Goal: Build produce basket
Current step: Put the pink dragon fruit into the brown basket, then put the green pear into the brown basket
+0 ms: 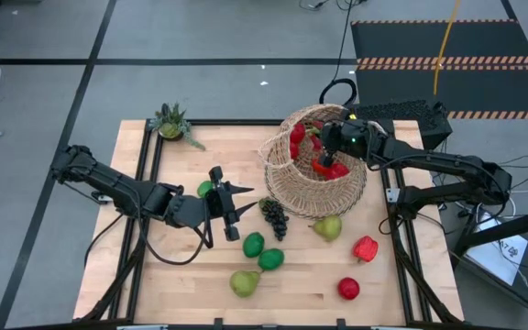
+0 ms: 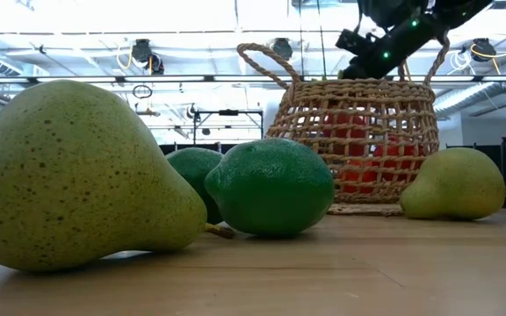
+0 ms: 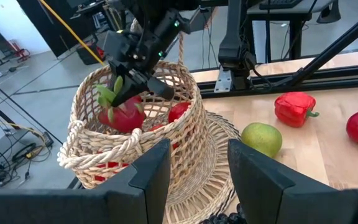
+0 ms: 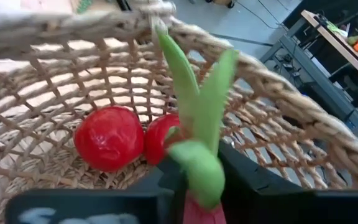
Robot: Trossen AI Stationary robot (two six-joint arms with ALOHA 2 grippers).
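We see the basket standing on the table, tipped a little, with several red fruits lying in its bottom. The right gripper hangs just inside its rim, its fingers closed on a pink dragon fruit with green leaves, which sits above the red pieces.

The left gripper waits over the table beside the basket, its fingers apart and holding nothing; dark grapes lie just ahead of it, between it and the basket.

The high view gives us the loose produce on the table: two limes, a pear, a second pear touching the basket's foot, a red pepper and a red apple. The low view shows red through the basket's weave. The right wrist view alone looks down into the basket past the leaves.
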